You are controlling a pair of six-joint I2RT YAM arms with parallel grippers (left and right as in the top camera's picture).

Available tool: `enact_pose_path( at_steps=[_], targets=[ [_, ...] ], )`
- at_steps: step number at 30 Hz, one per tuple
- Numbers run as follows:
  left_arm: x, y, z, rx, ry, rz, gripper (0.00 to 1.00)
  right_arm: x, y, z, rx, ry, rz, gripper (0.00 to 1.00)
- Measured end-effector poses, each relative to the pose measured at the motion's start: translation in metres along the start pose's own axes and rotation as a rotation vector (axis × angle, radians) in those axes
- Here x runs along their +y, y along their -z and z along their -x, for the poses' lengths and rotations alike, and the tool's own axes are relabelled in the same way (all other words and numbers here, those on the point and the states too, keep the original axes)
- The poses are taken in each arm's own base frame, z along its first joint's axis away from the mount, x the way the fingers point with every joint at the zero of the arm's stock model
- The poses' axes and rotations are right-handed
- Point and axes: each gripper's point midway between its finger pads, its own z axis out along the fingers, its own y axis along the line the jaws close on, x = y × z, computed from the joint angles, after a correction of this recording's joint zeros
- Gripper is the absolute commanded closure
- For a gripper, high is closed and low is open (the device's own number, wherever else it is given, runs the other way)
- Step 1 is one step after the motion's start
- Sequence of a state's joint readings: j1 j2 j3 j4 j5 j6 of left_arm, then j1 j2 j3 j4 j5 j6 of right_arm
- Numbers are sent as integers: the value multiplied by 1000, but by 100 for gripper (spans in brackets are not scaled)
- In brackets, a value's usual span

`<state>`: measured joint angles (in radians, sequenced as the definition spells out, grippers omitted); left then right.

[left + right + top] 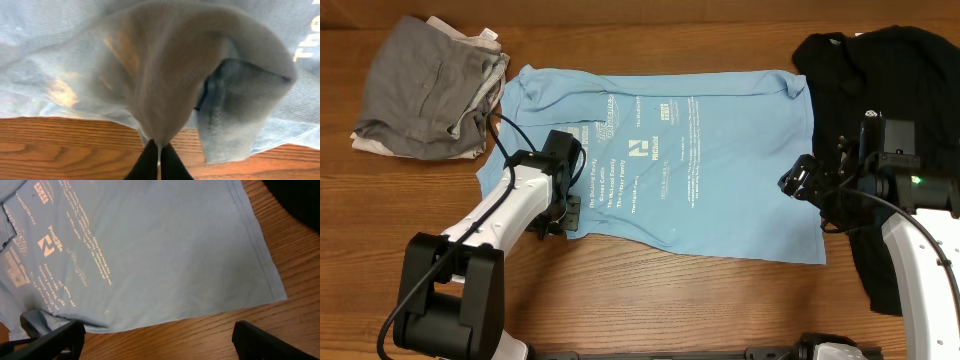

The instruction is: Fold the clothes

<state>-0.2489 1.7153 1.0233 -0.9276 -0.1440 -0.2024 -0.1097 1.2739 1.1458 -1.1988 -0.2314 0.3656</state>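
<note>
Blue T-shirt (720,170) lies mostly flat, seemingly unfolded; my left hand (159,147) pinches its edge, right hand (157,332) spread wide.

On the far left of your brown wood-grain worktop (650,300) you have a crumpled grey fabric garment (420,90), heaped over a whitish cloth piece (488,42) that peeks out at its upper edge. On your right, a rumpled black fabric garment (910,90) sprawls down the worktop's side.
</note>
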Motion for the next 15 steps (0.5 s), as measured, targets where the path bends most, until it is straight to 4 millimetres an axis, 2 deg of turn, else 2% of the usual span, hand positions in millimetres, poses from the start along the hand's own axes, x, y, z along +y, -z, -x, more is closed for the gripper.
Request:
enact_pose_path(
  at_steps=[7,10,13,15],
  targets=[
    [4,0,1,-4,7,21,96,0,0,0,0,0,0,2],
    [7,3,-7,34,14,35,96,0,0,0,0,0,0,1],
    [8,33,11,12,45,36,96,0,0,0,0,0,0,1],
    [7,60,37,-68,67,18,96,0,0,0,1,0,-1,1]
  ],
)
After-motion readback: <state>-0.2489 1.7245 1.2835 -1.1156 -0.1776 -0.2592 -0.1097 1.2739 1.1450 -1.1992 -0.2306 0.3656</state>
